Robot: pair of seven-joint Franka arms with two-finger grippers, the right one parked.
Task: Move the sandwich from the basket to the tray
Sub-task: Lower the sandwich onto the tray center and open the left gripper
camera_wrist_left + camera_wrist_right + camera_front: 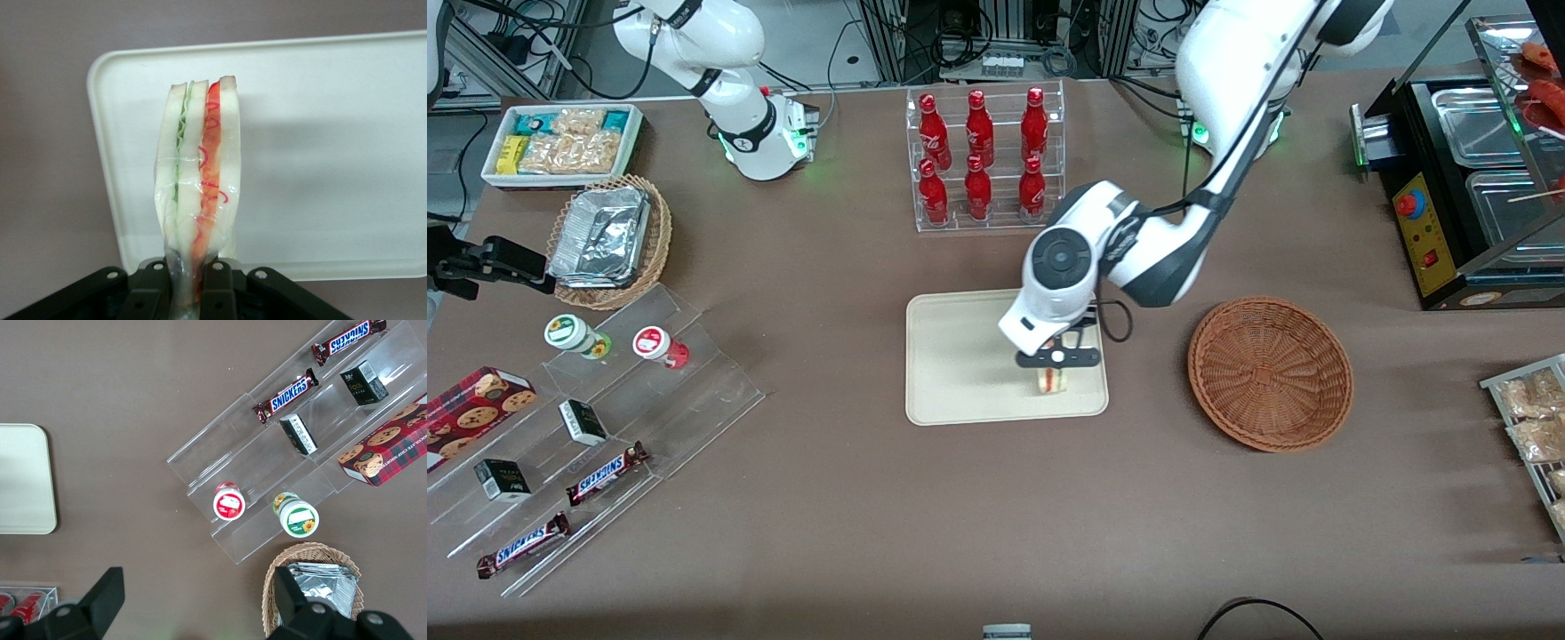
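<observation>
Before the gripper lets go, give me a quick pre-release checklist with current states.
1. Gripper over the tray: ok.
2. Fingers shut on the sandwich: ok.
3. Sandwich out of the wicker basket: ok, basket shows nothing inside.
4. Bare tray surface beside the sandwich: ok.
5. Sandwich touching the tray: cannot tell.
6. Sandwich inside the tray rim, on the tray's half nearer the basket: ok.
</observation>
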